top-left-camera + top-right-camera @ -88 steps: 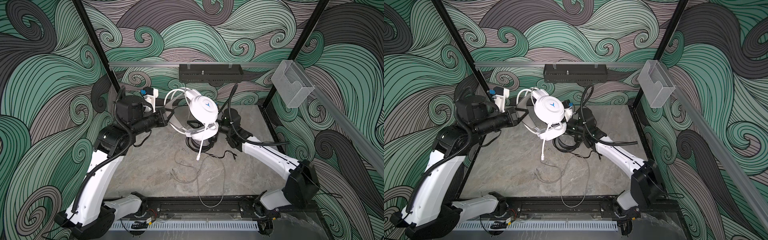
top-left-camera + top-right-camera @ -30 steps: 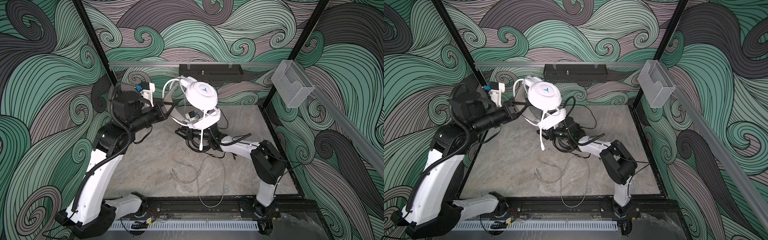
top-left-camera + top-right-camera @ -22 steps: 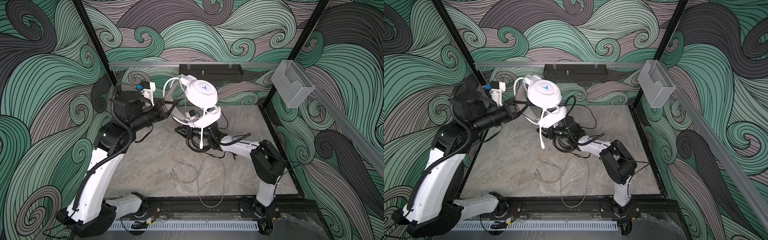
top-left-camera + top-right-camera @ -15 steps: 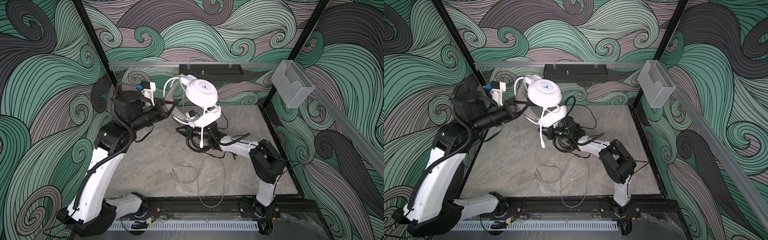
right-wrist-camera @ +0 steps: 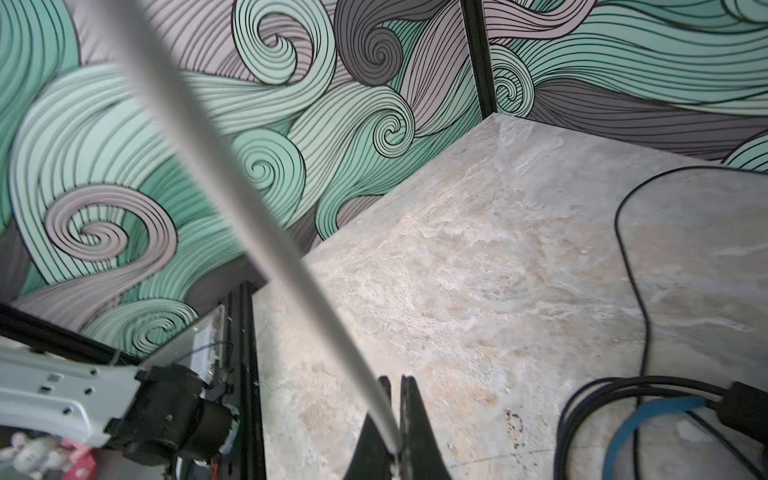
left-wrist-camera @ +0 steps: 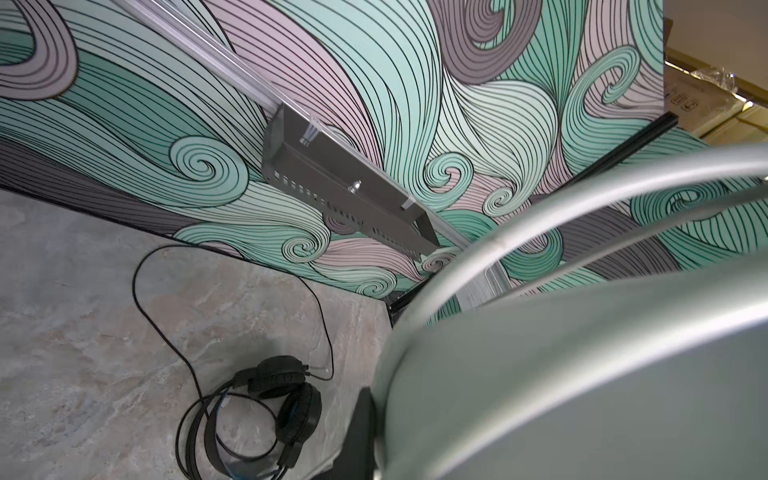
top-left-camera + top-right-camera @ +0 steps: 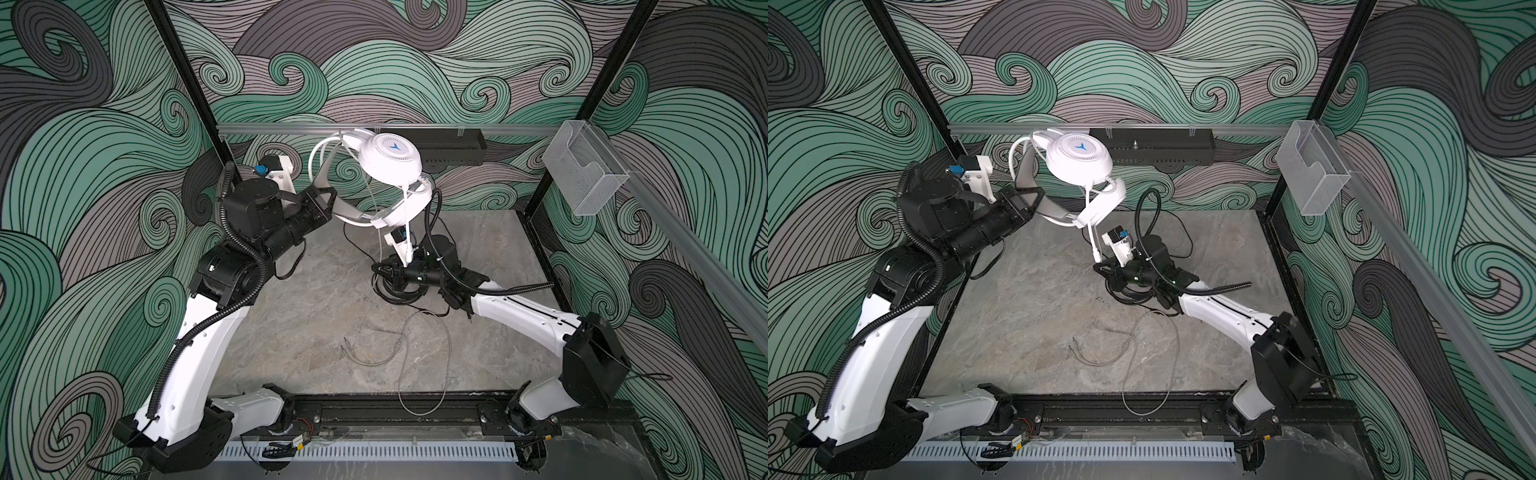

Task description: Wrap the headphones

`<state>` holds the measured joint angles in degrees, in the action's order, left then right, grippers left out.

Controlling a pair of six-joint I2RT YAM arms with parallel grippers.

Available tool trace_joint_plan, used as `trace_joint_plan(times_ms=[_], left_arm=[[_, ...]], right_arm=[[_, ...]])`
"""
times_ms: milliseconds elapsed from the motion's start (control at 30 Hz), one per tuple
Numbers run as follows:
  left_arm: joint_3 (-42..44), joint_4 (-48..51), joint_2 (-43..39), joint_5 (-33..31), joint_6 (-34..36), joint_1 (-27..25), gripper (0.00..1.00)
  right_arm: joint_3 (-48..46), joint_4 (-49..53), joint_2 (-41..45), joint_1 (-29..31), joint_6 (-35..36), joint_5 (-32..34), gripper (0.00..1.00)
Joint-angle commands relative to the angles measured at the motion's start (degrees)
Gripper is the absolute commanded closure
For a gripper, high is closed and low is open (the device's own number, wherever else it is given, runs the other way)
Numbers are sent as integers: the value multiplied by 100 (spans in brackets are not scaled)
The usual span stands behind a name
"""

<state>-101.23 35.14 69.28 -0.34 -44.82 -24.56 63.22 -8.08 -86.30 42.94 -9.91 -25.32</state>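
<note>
Shell of the white headphones: smooth moulded plastic, slight sheen, finely ribbed ring on the cup face; band pad duller grey. The black headphones: matt black, ear pads finely dimpled, shiny blue strip inside the band. The worktop: stone-look slab, mottled grey-beige, smooth, low sheen. The walls: flat printed panels, matt. The wall bin: clear hard plastic. The tray: perforated sheet metal, dull and dark. The arm shells: glossy white plastic. Fingers of the right gripper: matt black.
</note>
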Motion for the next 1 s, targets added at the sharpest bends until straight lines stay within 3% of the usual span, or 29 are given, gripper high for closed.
trace_joint_plan(times_ms=[0,167,433,967], left_arm=[[-28,-673,105,-714,-308,-13,100],[102,-734,178,-1324,-368,-11,100],[375,-693,396,-2085,-57,3,100],[815,-534,876,-2887,107,-22,100]], right_arm=[[-20,1339,242,325,1086,741,100],[-44,2336,742,872,1816,1476,100],[18,3451,1404,1548,2251,2349,100],[1383,5009,1319,2769,2681,3583,100]])
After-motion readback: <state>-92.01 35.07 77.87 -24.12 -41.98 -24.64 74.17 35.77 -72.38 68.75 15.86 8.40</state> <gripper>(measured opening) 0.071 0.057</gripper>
